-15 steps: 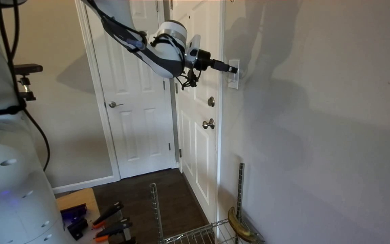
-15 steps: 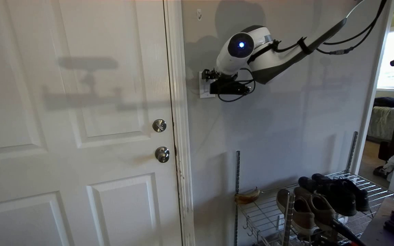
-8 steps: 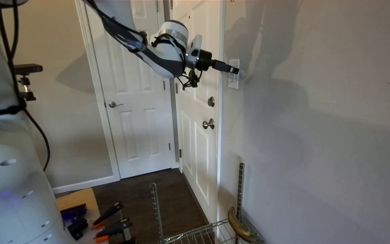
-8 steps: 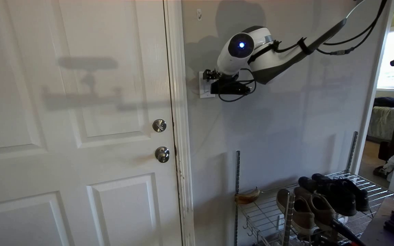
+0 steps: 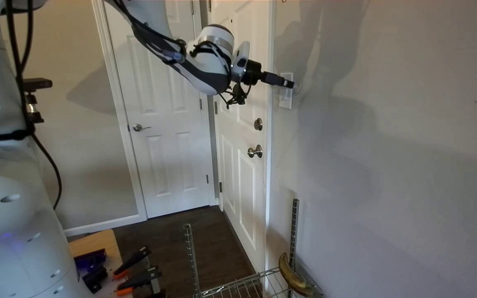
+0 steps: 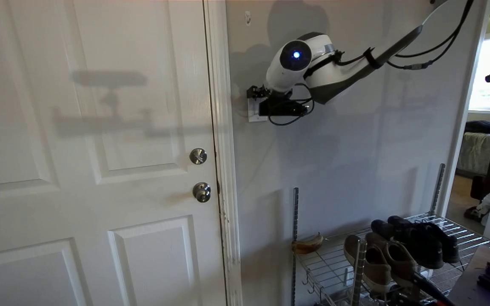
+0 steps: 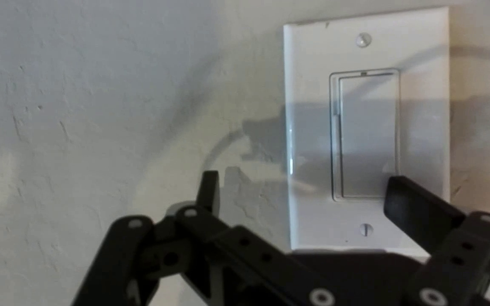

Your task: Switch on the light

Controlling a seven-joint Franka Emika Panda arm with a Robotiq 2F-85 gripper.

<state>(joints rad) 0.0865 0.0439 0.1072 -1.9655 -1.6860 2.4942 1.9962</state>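
Observation:
The light switch is a white upright wall plate [image 7: 313, 76] with a tall rectangular paddle [image 7: 368, 127]. It fills the right half of the wrist view. It is partly covered by my gripper in both exterior views, where the plate's lower part shows [image 5: 285, 102] [image 6: 256, 115]. My gripper [image 7: 302, 189] is open with nothing between its fingers. In the wrist view the right fingertip [image 7: 398, 193] overlaps the paddle's lower right corner; I cannot tell whether it touches. The left fingertip [image 7: 209, 187] is over bare wall left of the plate. No lamp is in view.
A white door [image 6: 100, 212] with a metal knob [image 6: 201, 192] and deadbolt [image 6: 198, 156] is beside the plate. Below, a wire shelf [image 6: 330, 267] holds several shoes [image 6: 423, 246] and a banana [image 6: 307, 245]. A second door [image 5: 164, 157] stands behind the arm.
The gripper and arm have shifted slightly, rightward in one exterior view and leftward in the other. The gripper stays at the switch plate.

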